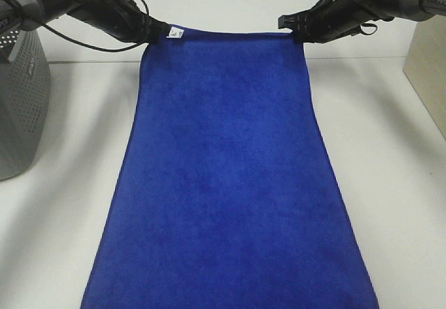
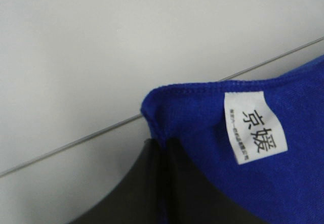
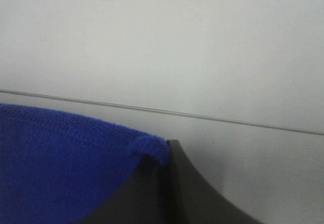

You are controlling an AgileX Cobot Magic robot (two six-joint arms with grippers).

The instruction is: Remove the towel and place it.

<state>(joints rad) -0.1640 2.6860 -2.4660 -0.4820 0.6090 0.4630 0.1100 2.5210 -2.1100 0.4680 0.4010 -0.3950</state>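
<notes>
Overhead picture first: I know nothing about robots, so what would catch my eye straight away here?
A big royal-blue towel fills the middle, stretched out over the white table toward the camera. The left gripper and the right gripper each pinch one far corner, and a small white tag shows by the left one. A grey perforated basket stands at the left edge.

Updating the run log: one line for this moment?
towel: spread | left gripper: shut, tag corner | right gripper: shut, other corner
</notes>
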